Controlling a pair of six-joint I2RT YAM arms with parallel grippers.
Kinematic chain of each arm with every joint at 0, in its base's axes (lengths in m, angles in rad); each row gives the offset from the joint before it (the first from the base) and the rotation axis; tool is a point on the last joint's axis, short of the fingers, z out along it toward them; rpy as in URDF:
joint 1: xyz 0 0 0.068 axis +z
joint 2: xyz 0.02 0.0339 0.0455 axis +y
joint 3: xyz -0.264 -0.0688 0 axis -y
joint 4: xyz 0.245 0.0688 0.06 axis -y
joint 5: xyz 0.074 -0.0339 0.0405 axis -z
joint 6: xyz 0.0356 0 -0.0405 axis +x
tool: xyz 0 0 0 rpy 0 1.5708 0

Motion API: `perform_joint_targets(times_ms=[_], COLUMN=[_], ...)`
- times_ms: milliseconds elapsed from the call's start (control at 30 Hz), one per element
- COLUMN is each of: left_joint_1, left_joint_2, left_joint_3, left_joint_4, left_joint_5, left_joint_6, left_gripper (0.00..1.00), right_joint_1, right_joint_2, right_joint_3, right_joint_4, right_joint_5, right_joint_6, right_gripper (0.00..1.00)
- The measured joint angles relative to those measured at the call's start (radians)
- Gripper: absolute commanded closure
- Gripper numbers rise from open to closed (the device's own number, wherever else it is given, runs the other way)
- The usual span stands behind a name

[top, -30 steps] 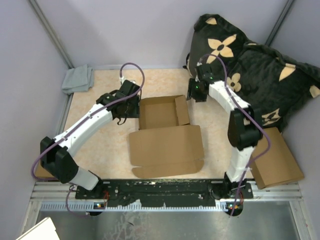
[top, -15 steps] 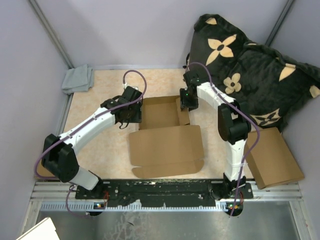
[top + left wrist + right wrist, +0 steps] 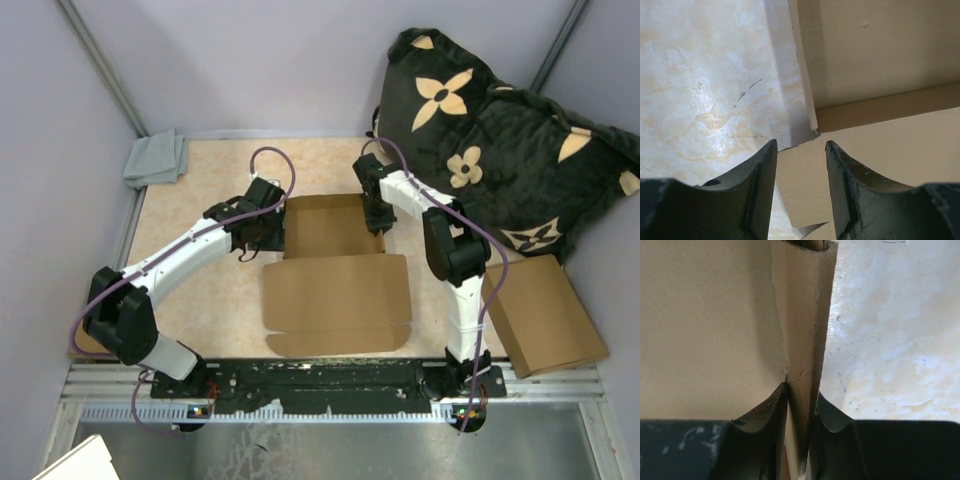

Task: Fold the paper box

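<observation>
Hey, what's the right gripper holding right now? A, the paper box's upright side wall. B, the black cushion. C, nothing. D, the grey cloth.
A: the right wrist view shows the right gripper shut on the upright side wall of the paper box.

A grey cloth (image 3: 157,158) is lying at the beige tabletop's (image 3: 200,290) far-left corner. A black flower-patterned cushion (image 3: 500,140) is resting behind a closed cardboard box (image 3: 545,320).
</observation>
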Motion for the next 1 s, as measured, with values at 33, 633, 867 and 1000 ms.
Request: perform_joint_targets(times_ms=[33,633,867,1000], left_joint_1=[0.0,0.0,0.0,0.0], left_joint_2=[0.0,0.0,-0.003,-0.004], left_joint_3=[0.0,-0.024,-0.044,-0.055], left_joint_4=[0.002,0.045,0.06,0.061], left_joint_5=[0.006,0.082,0.098,0.103], left_joint_6=[0.002,0.026,0.026,0.026], left_gripper=[0.5,0.51,0.52,0.52], right_joint_1=[0.002,0.0,-0.001,-0.001], right_joint_2=[0.0,-0.039,-0.058,-0.057], right_joint_3=[0.0,-0.005,0.011,0.015], right_joint_4=[-0.003,-0.014,-0.026,-0.044], right_joint_5=[0.016,0.056,0.075,0.102], right_joint_6=[0.0,0.093,0.098,0.09], right_gripper=[0.75,0.56,0.71,0.83])
